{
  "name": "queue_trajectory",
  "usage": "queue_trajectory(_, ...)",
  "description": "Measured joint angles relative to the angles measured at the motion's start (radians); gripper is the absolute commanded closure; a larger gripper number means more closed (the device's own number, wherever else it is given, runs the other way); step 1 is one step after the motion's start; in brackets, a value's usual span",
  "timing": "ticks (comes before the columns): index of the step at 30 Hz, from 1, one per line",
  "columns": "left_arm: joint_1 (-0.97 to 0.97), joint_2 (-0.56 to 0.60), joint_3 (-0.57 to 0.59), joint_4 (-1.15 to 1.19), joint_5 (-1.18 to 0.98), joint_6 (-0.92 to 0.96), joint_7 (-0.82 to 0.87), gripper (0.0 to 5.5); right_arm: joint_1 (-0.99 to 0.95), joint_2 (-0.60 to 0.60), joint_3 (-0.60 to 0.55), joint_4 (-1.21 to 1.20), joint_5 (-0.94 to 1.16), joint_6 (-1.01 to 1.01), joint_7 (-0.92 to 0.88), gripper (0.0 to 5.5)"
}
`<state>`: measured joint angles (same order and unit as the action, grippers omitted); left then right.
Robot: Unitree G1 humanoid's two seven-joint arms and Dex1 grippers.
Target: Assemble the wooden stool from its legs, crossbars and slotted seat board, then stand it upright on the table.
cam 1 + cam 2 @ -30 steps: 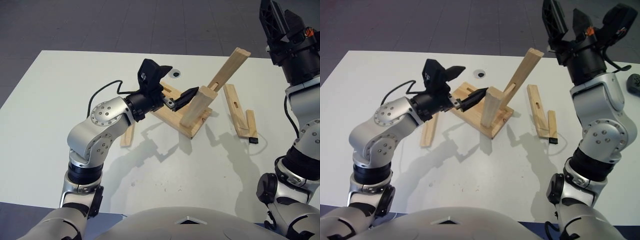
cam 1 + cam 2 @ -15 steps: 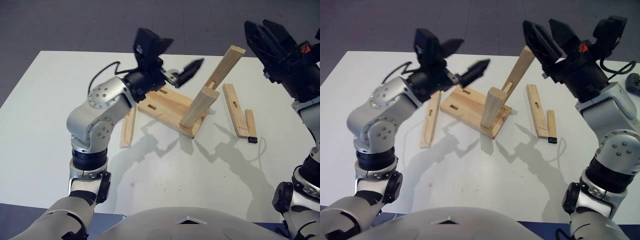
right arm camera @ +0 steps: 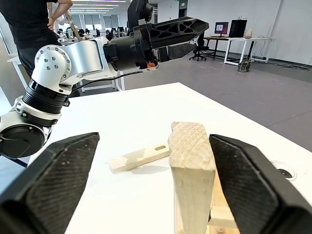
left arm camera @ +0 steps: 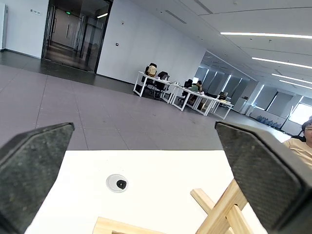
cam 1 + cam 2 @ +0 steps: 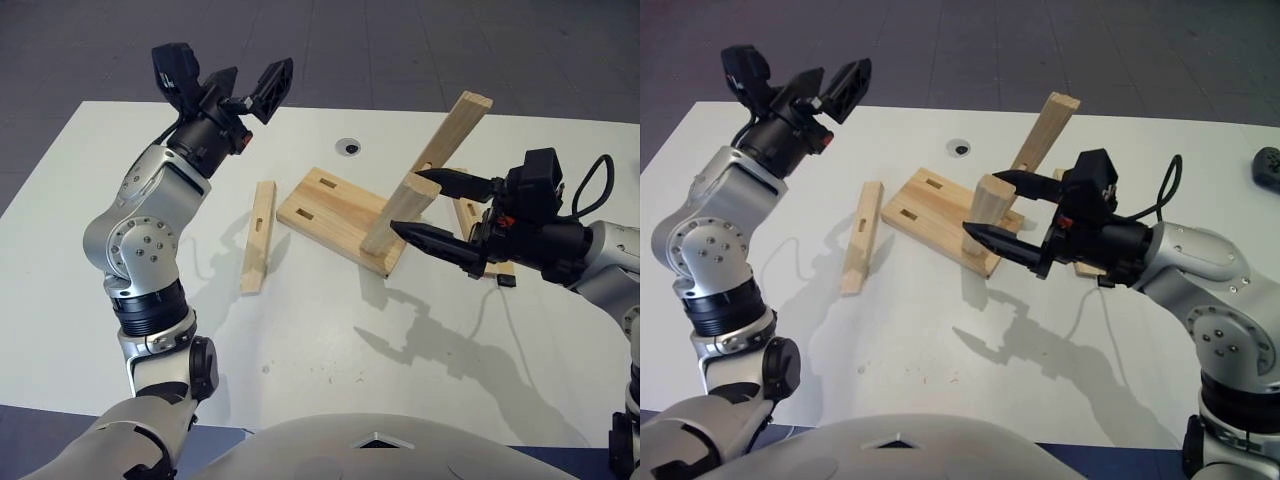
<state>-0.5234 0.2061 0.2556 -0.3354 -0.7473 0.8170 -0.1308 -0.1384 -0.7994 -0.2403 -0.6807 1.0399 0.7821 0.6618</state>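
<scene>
The slotted seat board (image 5: 325, 205) lies flat on the white table. A short leg (image 5: 989, 199) stands up from its near corner, and a long leg (image 5: 452, 133) leans up behind it. My right gripper (image 5: 405, 202) is open, with one finger on each side of the short leg (image 3: 191, 146) and a gap on both sides. My left gripper (image 5: 245, 85) is open and empty, held high over the table's far left, well away from the board. A loose slotted bar (image 5: 258, 234) lies left of the board. More wooden pieces (image 5: 466, 215) lie behind my right gripper.
A round cable hole (image 5: 350, 147) sits in the table beyond the board. A small black part (image 5: 506, 282) lies by the right-hand pieces. A dark object (image 5: 1267, 166) rests at the table's far right edge. The near half of the table is bare.
My left arm drew back from the seat board and rose up and to the left. My right arm came down from high on the right, and its open fingers now flank the short leg.
</scene>
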Motion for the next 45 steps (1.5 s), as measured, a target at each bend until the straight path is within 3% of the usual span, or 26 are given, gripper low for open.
queue_trajectory(15,0.049,-0.038,-0.037,-0.034,-0.013,0.003,0.037,0.1,-0.001,-0.026,0.04,0.052,-0.185,-0.087,0.082,4.43)
queue_trajectory(22,0.061,-0.043,-0.057,-0.034,-0.014,0.002,0.037,0.1,-0.04,-0.122,0.108,0.2,-0.392,-0.377,0.327,4.43)
queue_trajectory(26,0.069,-0.049,-0.073,-0.033,-0.014,0.002,0.036,0.1,-0.146,-0.13,0.211,0.355,-0.509,-0.605,0.463,4.43)
queue_trajectory(27,0.073,-0.053,-0.077,-0.033,-0.013,0.002,0.035,0.1,-0.187,-0.129,0.244,0.415,-0.555,-0.669,0.483,4.07)
queue_trajectory(34,0.107,-0.077,-0.105,-0.033,-0.017,0.002,0.027,0.1,-0.362,-0.09,0.335,0.76,-0.918,-0.963,0.39,3.07)
queue_trajectory(41,0.129,-0.08,-0.119,-0.024,-0.02,-0.001,0.017,0.1,-0.324,-0.047,0.295,0.729,-0.884,-0.902,0.354,2.0)
queue_trajectory(45,0.125,-0.037,-0.122,0.076,0.09,-0.069,0.009,0.1,-0.209,-0.061,0.251,0.619,-0.803,-0.728,0.36,1.35)
